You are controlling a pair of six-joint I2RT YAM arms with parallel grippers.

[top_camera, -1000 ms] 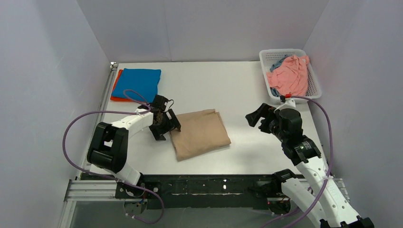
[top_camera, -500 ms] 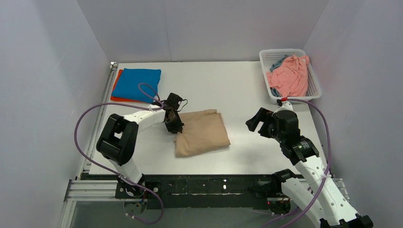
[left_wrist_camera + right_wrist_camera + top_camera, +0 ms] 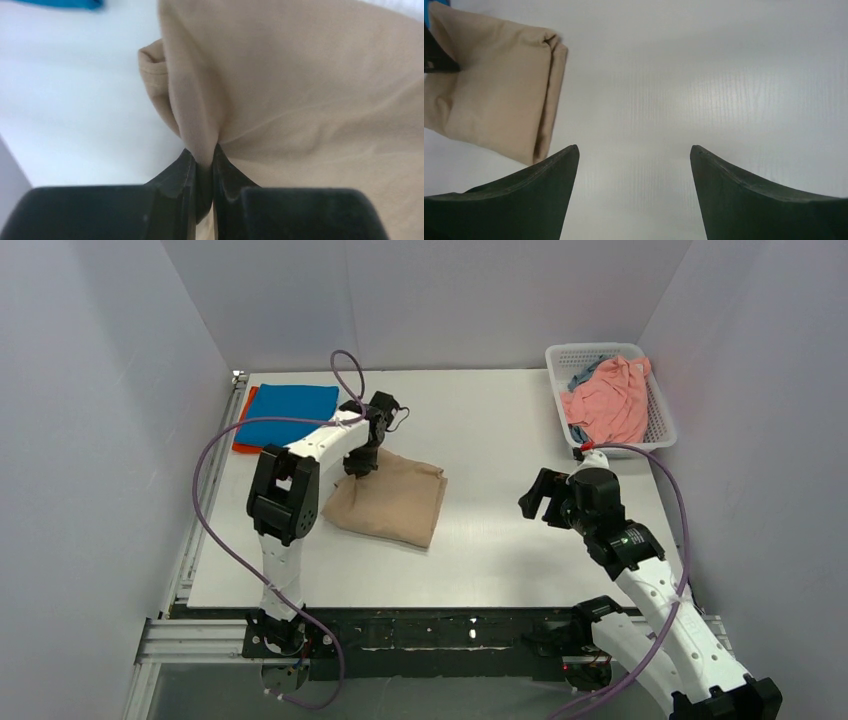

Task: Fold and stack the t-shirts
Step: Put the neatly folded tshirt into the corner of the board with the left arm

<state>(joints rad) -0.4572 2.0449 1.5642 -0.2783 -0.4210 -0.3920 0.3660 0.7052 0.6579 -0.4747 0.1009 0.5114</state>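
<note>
Left claw point(image 3: 202, 159): squeezing tight on the edge of the folded tan shirt point(image 3: 392, 502)
Tan shirt: sliding over the tabletop point(image 3: 500, 430), now nearer the blue shirt point(image 3: 285, 410)
Right claw point(image 3: 634, 148): waiting wide apart, holding nothing
Meaning: stacking is probably coming next

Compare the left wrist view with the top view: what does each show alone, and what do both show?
Only the left wrist view shows the pinch itself: the left gripper shut on a fold of the tan shirt. Only the top view shows the basket holding the pink shirt and grey-blue shirt, the open right gripper, and the orange shirt under the blue shirt. Both show the left gripper, tan shirt, blue shirt and table.
</note>
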